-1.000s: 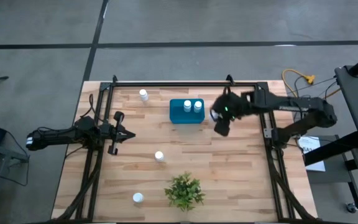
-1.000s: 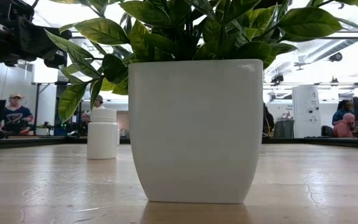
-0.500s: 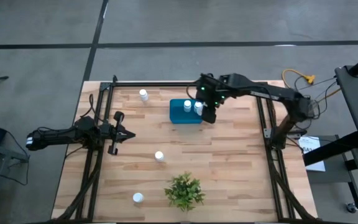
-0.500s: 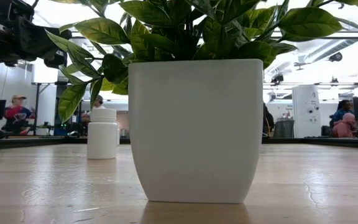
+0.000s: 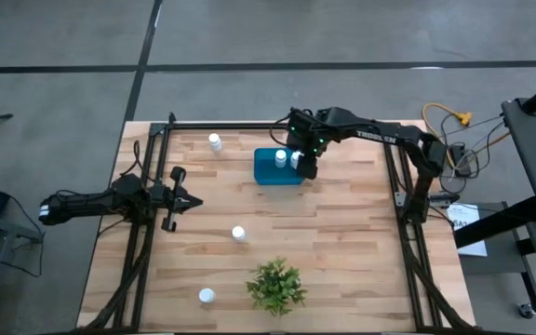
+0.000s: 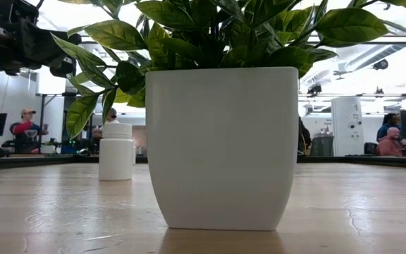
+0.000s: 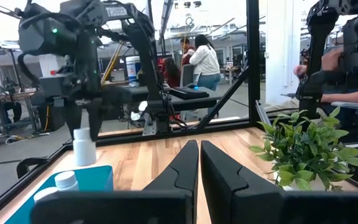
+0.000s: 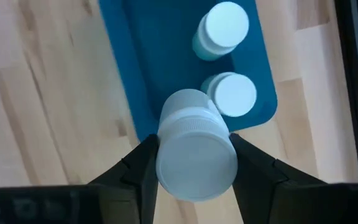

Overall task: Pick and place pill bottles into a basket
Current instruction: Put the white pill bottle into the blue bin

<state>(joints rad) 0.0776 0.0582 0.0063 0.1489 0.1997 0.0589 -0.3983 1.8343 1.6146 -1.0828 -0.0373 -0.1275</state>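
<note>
The teal basket point(image 5: 278, 167) stands at the table's far middle with two white pill bottles point(image 8: 224, 28) point(image 8: 234, 94) upright in it. My right gripper point(image 5: 307, 166) hangs over the basket's right end, shut on a third bottle point(image 8: 196, 152); this also shows in the left wrist view point(image 7: 84, 146). Three more bottles stand on the table: one far left point(image 5: 215, 142), one in the middle point(image 5: 238, 234), one near the front point(image 5: 207, 296). My left gripper point(image 5: 170, 198) waits shut and empty at the table's left point(image 7: 199, 168). My right gripper pinches the bottle between its two fingers at the upper part, on opposite sides just under the cap point(image 8: 166, 140). The fingers point(image 8: 140, 171) come from above, pointing down. The bottle hangs upright, cap up, lifted clear above the basket's right end.
A green plant in a white pot point(image 5: 275, 285) stands near the table's front middle and fills the low view point(image 6: 221, 148), with one bottle point(image 6: 116, 150) behind it. A black frame point(image 5: 249, 125) runs round the table. People sit in the room beyond.
My right gripper has carried the bottle toward the table's left and a little toward the far edge, from right of the basket to over its right end. It stays shut on the bottle. The other bottles have not moved.
</note>
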